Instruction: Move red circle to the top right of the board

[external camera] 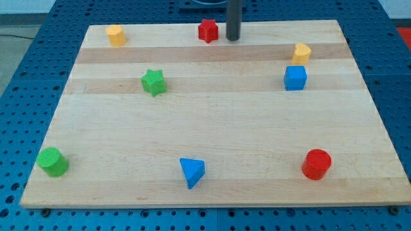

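Near edge, view's left to right: green cylinder, blue triangle, red circle, untouched at bottom right, far from goal corner.
Middle: green star; blue cube with yellow block just behind, likely crowding the route upward.
Far edge: yellow cylinder, red star, my tip just right of it, well apart from the target.
Claw: none fitted; bare rod only.

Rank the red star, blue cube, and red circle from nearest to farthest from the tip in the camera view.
Measured from my tip:
1. Red star, just to its left at the view's top.
2. Blue cube, right and lower.
3. Red circle, near the view's bottom right.
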You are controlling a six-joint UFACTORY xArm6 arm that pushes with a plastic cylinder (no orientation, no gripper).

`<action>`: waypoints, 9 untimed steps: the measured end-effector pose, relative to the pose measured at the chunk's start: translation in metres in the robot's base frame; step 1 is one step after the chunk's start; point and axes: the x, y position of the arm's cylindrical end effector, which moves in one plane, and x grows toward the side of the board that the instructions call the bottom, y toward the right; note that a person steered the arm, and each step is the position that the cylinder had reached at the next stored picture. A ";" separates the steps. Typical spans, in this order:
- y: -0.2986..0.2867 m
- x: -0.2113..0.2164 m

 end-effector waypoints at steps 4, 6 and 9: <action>0.046 -0.021; 0.205 0.074; 0.137 0.374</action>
